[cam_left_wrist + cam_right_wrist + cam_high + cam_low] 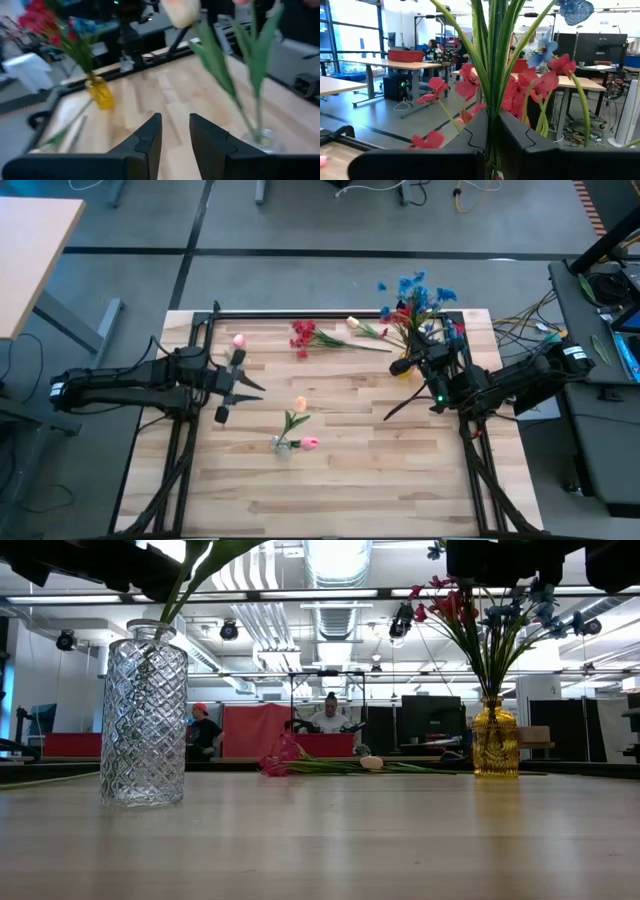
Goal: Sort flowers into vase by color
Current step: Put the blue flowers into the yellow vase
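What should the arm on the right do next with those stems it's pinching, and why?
Probably ease them down into the yellow vase, then let go. The right gripper is shut on green stems with blue blooms, close by that vase, which already holds red and blue flowers. The left gripper is moving near the clear vase.

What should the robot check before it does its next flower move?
1. Right end effector shut on green stems: ok.
2. Yellow vase standing upright: ok.
3. Clear vase standing upright: ok.
4. All flowers in vases: not ok; the red flower and cream bud lie on the table.
5. Left end effector holding anything: cannot tell.
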{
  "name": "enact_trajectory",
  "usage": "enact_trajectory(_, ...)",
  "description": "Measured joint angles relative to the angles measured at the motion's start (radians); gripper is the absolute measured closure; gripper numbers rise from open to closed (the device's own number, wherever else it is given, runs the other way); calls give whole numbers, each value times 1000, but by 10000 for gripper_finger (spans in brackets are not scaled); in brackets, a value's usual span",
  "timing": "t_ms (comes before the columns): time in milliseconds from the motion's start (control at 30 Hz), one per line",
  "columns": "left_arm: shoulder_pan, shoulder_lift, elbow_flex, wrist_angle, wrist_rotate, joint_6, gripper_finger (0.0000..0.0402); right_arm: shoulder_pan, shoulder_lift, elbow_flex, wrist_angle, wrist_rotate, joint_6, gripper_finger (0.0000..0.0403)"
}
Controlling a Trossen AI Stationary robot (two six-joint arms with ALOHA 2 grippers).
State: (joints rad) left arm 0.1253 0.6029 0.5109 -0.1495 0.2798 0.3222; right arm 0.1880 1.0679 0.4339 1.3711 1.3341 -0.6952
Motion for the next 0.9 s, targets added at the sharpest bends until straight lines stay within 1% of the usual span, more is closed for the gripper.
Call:
enact_trajectory(100,53,22,31,7,-11,14,324,13,0,13,-4,-8,-11,381)
enact_trajectory(133,74,33,44,27,4,18,324,26,0,19,-9,-13,-18,381)
enact_trajectory(167,95,47,57,46,44,28,324,41,2,27,-19,-27,-20,381)
enact_trajectory(200,117,65,72,59,107,44,325,58,5,36,-29,-44,-19,381)
enact_trajectory(300,180,133,131,68,321,82,325,114,22,70,-45,-80,-23,381)
enact_trajectory(333,195,160,157,77,364,80,325,133,28,86,-58,-86,-24,381)
enact_trajectory(367,204,188,183,97,380,65,325,153,34,103,-79,-86,-23,381)
enact_trajectory(433,207,248,237,132,382,21,325,188,50,141,-131,-86,-4,381)
enact_trajectory(533,206,345,316,140,384,-11,323,234,73,205,-215,-88,23,381)
enact_trajectory(600,205,405,373,143,386,-17,316,255,90,253,-267,-110,31,381)
enact_trajectory(800,206,560,543,150,388,-17,274,269,129,415,-373,-288,-7,381)
enact_trajectory(900,205,618,612,152,420,-20,245,255,133,482,-440,-400,-13,381)
